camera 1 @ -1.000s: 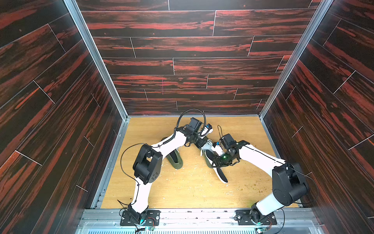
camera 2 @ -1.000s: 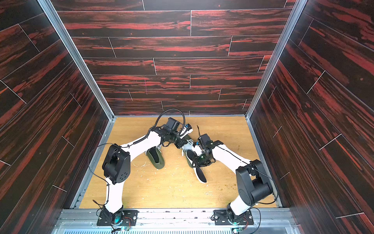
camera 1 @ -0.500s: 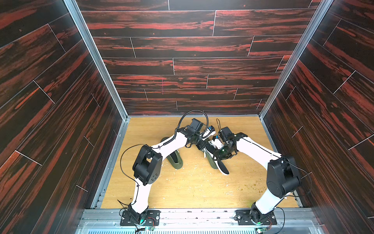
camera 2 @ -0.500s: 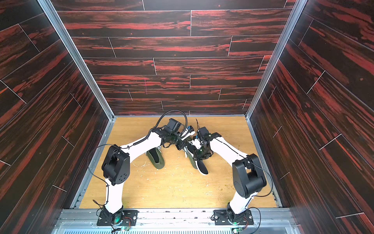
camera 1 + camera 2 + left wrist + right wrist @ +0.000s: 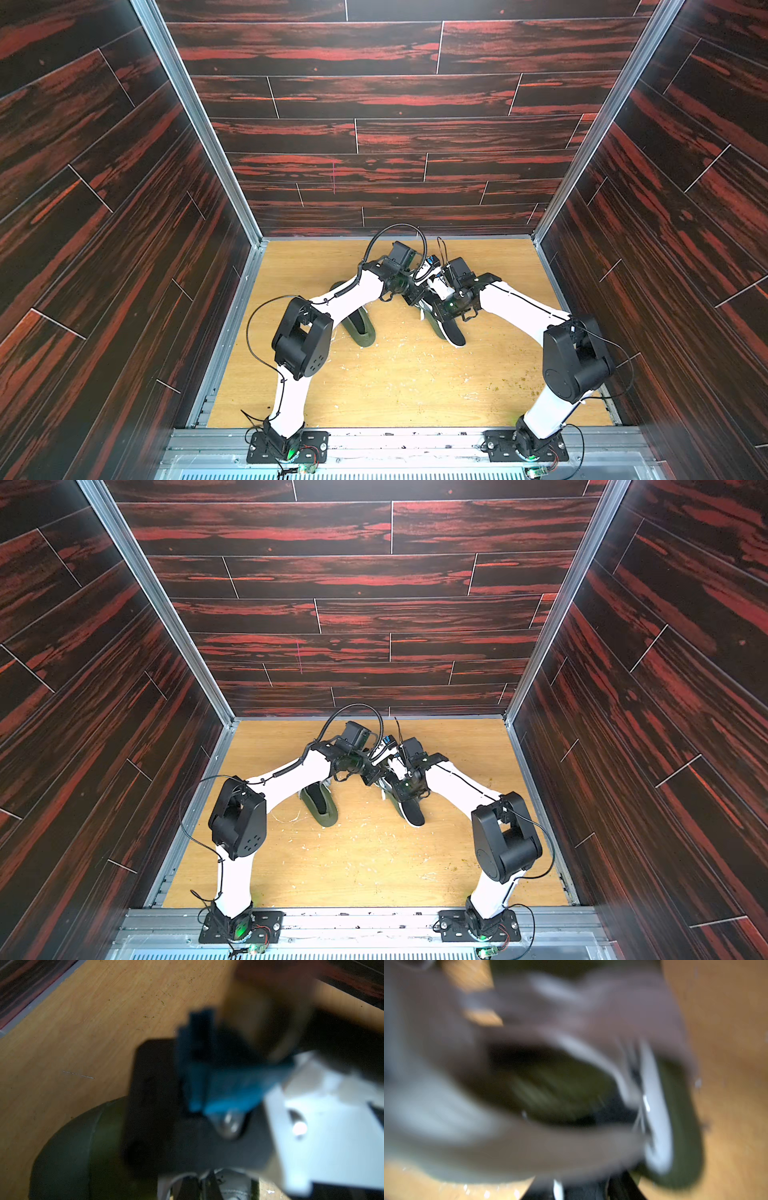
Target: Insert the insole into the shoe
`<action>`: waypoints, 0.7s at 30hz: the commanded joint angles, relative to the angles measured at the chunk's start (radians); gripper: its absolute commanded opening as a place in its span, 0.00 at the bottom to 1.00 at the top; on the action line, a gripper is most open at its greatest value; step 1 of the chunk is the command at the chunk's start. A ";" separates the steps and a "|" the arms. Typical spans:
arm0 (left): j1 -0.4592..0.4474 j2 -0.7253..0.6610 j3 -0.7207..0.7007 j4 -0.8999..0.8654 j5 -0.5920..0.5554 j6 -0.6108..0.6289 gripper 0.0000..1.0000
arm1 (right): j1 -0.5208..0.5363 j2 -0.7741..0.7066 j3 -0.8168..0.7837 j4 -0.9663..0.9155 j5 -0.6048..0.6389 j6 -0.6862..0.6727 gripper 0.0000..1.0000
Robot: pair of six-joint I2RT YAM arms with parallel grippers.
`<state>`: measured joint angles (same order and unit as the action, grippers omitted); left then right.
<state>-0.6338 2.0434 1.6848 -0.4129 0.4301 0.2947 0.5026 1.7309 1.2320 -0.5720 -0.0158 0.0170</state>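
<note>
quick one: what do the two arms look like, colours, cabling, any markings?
Both alike: white tubular links on the left arm and right arm, bulky black elbow housings, black wrists, black base plates. A black cable loops over the left wrist; thin black leads hang off both elbows. A blue part sits at the right wrist. No readable markings; jaws too blurred.

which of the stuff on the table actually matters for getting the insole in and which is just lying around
In the job: black insole; the shoe it sticks out of.
Lying about: second olive shoe; crumbs.
</note>
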 commanded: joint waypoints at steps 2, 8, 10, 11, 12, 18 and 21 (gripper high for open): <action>-0.004 -0.004 0.023 0.045 0.030 -0.013 0.00 | 0.002 -0.017 -0.051 0.130 0.010 -0.029 0.49; -0.003 0.003 -0.005 0.049 -0.019 -0.063 0.00 | 0.001 -0.034 -0.054 0.080 -0.069 0.010 0.66; -0.003 -0.001 -0.022 0.058 -0.033 -0.077 0.00 | -0.001 -0.061 -0.071 0.083 -0.110 0.042 0.68; -0.003 -0.004 -0.030 0.063 -0.045 -0.081 0.00 | -0.001 -0.074 -0.077 0.080 -0.122 0.059 0.70; -0.003 -0.006 -0.036 0.065 -0.053 -0.085 0.00 | 0.000 -0.085 -0.083 0.077 -0.132 0.072 0.70; 0.002 -0.005 -0.034 0.062 -0.063 -0.095 0.00 | -0.004 -0.127 -0.088 0.014 -0.122 0.126 0.75; 0.005 -0.003 -0.032 0.062 -0.067 -0.098 0.00 | -0.012 -0.144 -0.094 -0.010 -0.133 0.131 0.75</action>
<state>-0.6342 2.0598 1.6497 -0.3660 0.3775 0.2066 0.4961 1.6352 1.1389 -0.5648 -0.1192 0.1284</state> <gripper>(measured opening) 0.061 0.753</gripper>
